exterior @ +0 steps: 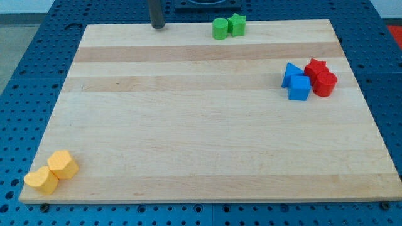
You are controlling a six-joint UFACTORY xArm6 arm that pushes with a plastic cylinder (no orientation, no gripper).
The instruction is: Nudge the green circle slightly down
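The green circle (220,29) lies at the top edge of the wooden board (201,144), touching a green star (237,24) on its right. My tip (157,27) rests at the board's top edge, well to the left of the green circle, at about the same height in the view.
A blue triangle (291,73), a blue cube (299,88), a red star (316,67) and a red cylinder (325,83) cluster at the right. Two yellow blocks (63,164) (41,181) lie at the bottom left corner. A blue perforated table surrounds the board.
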